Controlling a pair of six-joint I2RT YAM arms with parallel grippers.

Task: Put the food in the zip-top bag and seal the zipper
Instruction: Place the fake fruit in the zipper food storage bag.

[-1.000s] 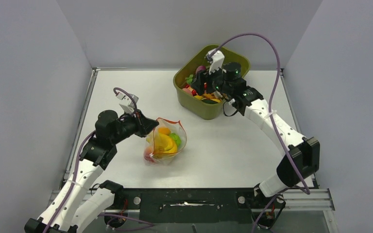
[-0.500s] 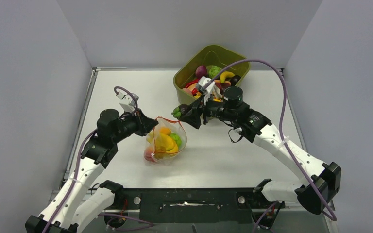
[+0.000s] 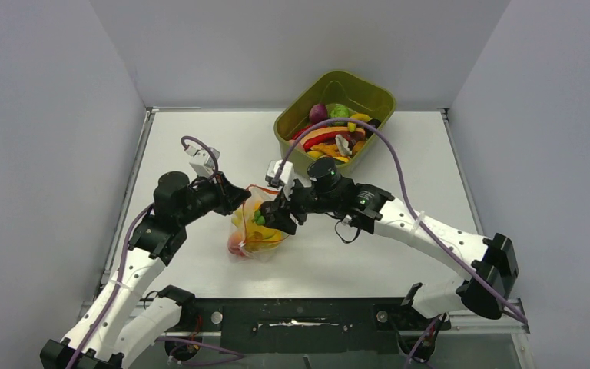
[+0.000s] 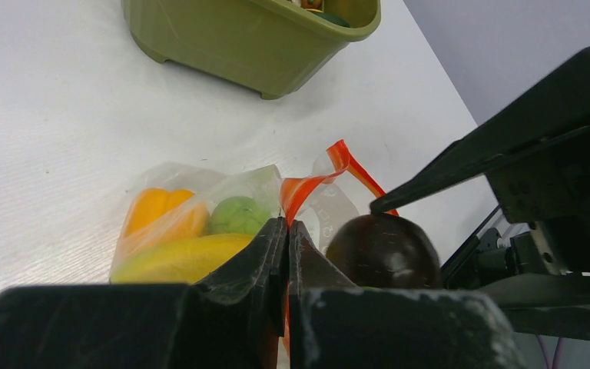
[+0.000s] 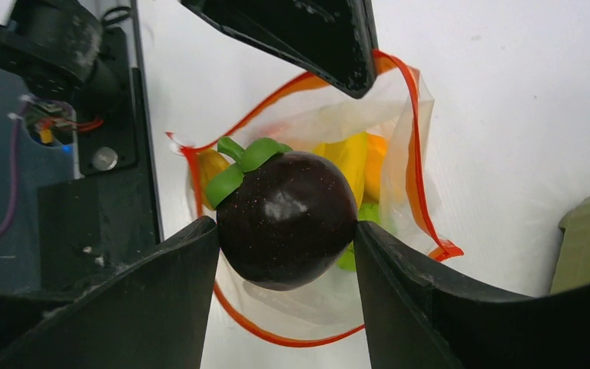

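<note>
The clear zip-top bag (image 3: 260, 234) lies mid-table, mouth open, holding yellow, orange and green toy food (image 4: 170, 238). Its orange-red zipper (image 5: 417, 184) rings the mouth. My left gripper (image 3: 240, 198) is shut on the zipper edge (image 4: 301, 192) and holds the mouth up. My right gripper (image 3: 265, 219) is shut on a dark purple toy mangosteen with green leaves (image 5: 286, 217), right over the open mouth. The mangosteen also shows in the left wrist view (image 4: 384, 250).
An olive-green tub (image 3: 307, 159) with several more toy foods (image 3: 330, 138) stands at the back right. The tub also shows in the left wrist view (image 4: 246, 46). Grey walls enclose the table on three sides.
My right arm has swung from the tub leftward and down to the bag, carrying the mangosteen. The left gripper has kept its hold on the bag edge.
</note>
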